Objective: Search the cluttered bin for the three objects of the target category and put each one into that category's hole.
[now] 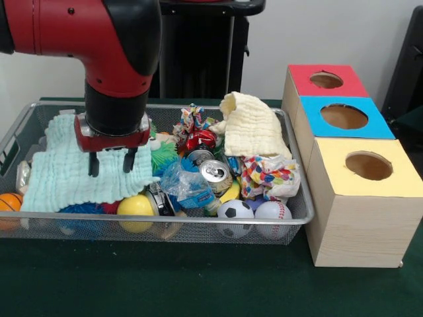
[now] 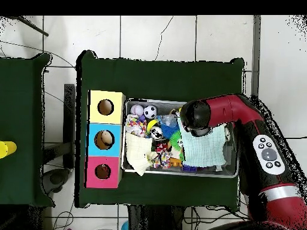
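Our gripper (image 1: 111, 162), fingers apart and empty, is hovering over the pale green cloth (image 1: 73, 173) in the wire bin (image 1: 294, 218); we are judging it hides targets, while balls (image 1: 236, 210) sit at the near edge, by the boxes (image 1: 360, 198).

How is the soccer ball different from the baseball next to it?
The soccer ball is white with black patches; the baseball is white with thin red stitching. The soccer ball sits nearer the yellow ball; the baseball sits nearer the yellow box. Both are round, look about the same size, and rest against the bin's front wall.
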`<state>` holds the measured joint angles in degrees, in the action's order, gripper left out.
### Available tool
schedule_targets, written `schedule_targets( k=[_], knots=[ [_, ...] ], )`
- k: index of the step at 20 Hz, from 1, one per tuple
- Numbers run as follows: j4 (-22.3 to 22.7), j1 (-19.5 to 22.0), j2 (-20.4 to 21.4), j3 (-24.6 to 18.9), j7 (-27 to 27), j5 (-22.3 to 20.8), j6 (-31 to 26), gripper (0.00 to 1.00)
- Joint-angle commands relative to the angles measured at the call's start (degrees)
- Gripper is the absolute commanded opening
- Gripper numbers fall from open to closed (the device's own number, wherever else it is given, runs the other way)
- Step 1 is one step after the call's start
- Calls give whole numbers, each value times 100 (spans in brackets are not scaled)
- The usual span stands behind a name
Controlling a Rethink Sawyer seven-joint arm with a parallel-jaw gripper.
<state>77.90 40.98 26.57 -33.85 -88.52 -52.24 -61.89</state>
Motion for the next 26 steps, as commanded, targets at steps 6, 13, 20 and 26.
schedule_targets(
  k=[6, 13, 20, 26],
  knots=[
    [-1015, -194, -872, 435, 2139, -612, -861, 100],
    [-1398, -212, -1226, 474, 2360, -501, -1196, 100],
    [-1551, -274, -1297, 512, 2434, -450, -1433, 100],
    [-1460, -246, -1237, 501, 2526, -406, -1379, 0]
  ],
)
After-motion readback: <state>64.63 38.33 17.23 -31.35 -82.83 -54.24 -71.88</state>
